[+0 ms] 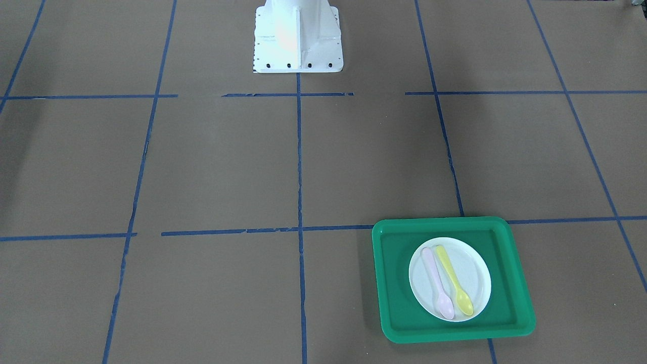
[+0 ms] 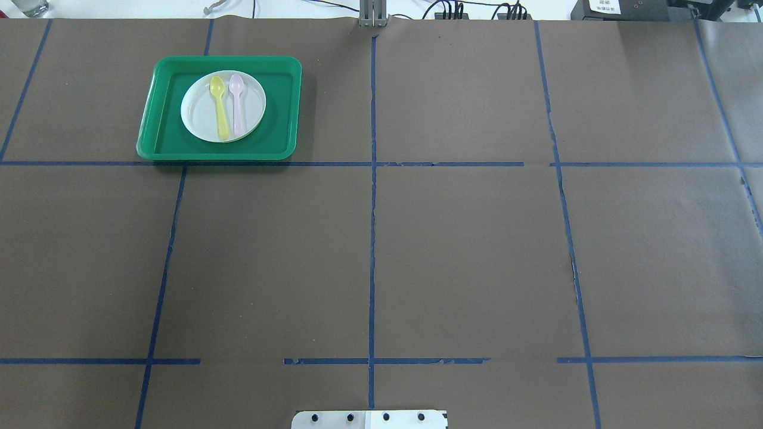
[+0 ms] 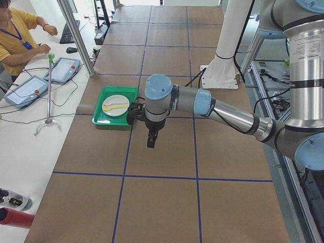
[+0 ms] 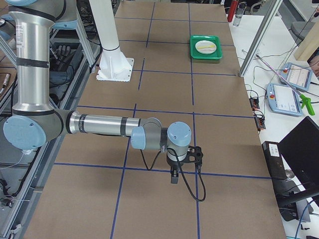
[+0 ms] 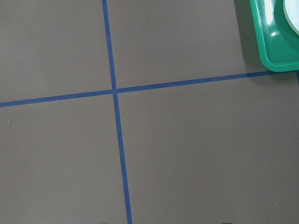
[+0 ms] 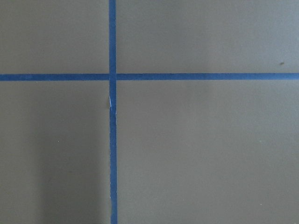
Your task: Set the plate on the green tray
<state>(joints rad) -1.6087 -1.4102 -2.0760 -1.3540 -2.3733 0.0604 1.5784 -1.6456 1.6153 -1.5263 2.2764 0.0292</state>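
Note:
The small white plate (image 1: 475, 275) lies flat inside the green tray (image 1: 394, 283), near its middle. A yellow spoon (image 1: 455, 283) and a pink spoon (image 1: 437, 283) lie side by side on the plate. The tray (image 2: 280, 107) sits at the far left in the overhead view, with the plate (image 2: 199, 113) on it. My left gripper (image 3: 151, 142) hangs over bare table beside the tray (image 3: 101, 120), and it is open. The left wrist view shows a tray corner (image 5: 271, 51). My right gripper (image 4: 173, 178) is far from the tray, and I cannot tell its state.
The robot's white base (image 1: 298, 40) stands at the table's robot-side edge. Blue tape lines (image 2: 372, 179) grid the brown table cover. An operator (image 3: 15, 40) and control pendants (image 3: 63, 68) are on the white side table past the tray.

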